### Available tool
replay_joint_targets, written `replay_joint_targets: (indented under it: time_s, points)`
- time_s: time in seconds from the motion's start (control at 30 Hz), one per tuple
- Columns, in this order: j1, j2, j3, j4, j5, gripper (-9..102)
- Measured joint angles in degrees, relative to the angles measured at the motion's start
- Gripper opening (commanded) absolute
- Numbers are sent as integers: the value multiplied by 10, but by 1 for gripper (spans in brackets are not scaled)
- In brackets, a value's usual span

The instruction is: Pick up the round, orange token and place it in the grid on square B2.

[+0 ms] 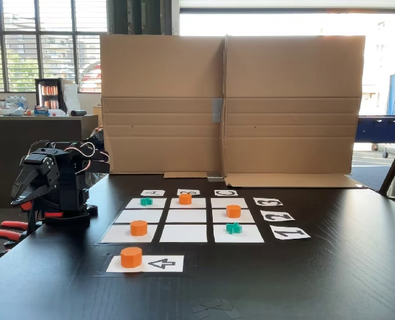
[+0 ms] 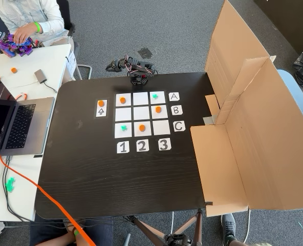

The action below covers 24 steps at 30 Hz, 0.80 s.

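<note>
While the arm sits folded at the surface's [image 1: 331, 267] edge, its tool [image 1: 25, 193] well apart from the grid [image 2: 142, 136], jaw state cannot be told; round orange token [image 1: 131, 257] is seen on the arrow card [image 1: 163, 264], square B2 [image 2: 140, 113] unfilled, pick and placement both outstanding

Daylight from the far windows [image 1: 44, 40] backlights a fixed view, overexposing the panes above the brown cardboard screen [image 1: 231, 107] and casting soft sheen on the dark wooden table [image 1: 331, 267]. Another fixed view is evenly lit, reasonably sharp, with faint shadows.
</note>
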Motion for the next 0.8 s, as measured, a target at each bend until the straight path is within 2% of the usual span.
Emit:
replay_joint_targets:
  time_s: [0.8]
  points:
    - [-9,-3,0,5,0,-1]
